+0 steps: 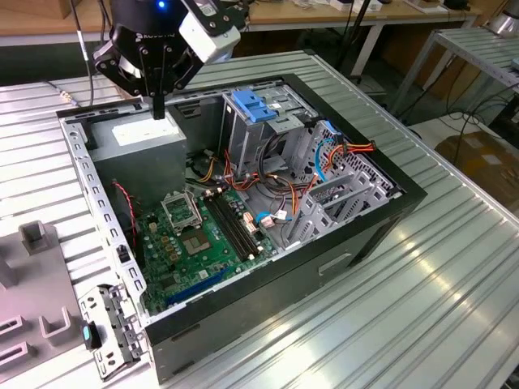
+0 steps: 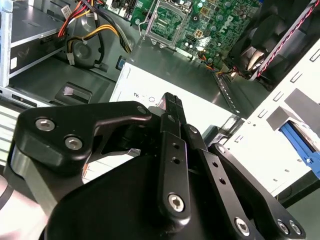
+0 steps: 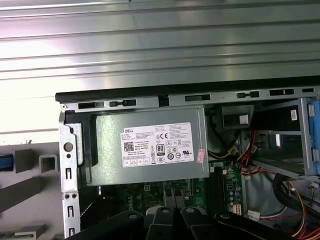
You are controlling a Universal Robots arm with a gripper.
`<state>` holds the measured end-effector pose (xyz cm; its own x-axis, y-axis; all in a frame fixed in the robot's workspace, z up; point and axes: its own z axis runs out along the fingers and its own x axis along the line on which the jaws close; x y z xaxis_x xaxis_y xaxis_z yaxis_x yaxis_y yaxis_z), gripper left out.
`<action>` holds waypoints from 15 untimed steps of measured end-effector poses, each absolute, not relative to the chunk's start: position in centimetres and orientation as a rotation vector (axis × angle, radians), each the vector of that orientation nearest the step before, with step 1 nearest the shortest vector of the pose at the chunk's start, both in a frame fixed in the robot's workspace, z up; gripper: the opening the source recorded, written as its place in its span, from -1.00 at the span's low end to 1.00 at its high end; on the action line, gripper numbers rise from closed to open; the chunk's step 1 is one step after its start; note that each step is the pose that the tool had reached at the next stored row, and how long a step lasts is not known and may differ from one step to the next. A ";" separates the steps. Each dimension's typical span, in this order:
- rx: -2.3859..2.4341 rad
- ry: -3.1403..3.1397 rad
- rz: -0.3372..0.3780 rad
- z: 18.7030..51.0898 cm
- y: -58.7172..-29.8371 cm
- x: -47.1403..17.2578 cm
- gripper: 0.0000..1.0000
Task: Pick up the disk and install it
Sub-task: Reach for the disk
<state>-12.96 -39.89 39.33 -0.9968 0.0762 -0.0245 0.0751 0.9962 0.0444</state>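
**Gripper position.** The gripper (image 1: 158, 109) hangs directly above the power supply (image 1: 154, 158), a grey metal box. It points straight down at the top face, over the white sticker (image 1: 144, 130). Whether the tips touch the surface cannot be told.

**Gripper state.** In the second wrist view the fingers (image 2: 170, 107) are pressed together, with nothing pinched between them.

**Landmark.** The power supply sits in one corner of the open computer case (image 1: 389, 203). The case lies on its side on the ribbed metal tabletop (image 1: 454, 275).

**Location of the disk.** The disk (image 2: 300, 145) (image 3: 4, 163) lies outside the case. It is on the side of the power supply that is bounded by the perforated rear frame (image 1: 81, 174).
- In both wrist views a blue side rail of it appears beyond that frame, just beside a grey fixture block (image 3: 45, 162).
- The rail is cut off by the picture edge.
- Its metal body and label cannot be made out.
- It is well apart from the gripper.

**Other parts, referenced to the power supply.**
- The green motherboard (image 1: 195, 235) lies just beside the power supply on the case floor.
- The drive cage (image 1: 268, 142) stands across the case from the power supply.
- A flat light-blue latch piece (image 1: 253, 105) rests on top of the cage.
- Orange, red and yellow cables (image 1: 243, 174) run in the space between the power supply and the cage
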 end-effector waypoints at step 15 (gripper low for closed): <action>0.118 3.112 0.068 39.3 -39.9 -13.7 -0.79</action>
<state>-13.70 -39.89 39.33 -0.9968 0.0762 -0.0245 0.0751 0.9962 0.0444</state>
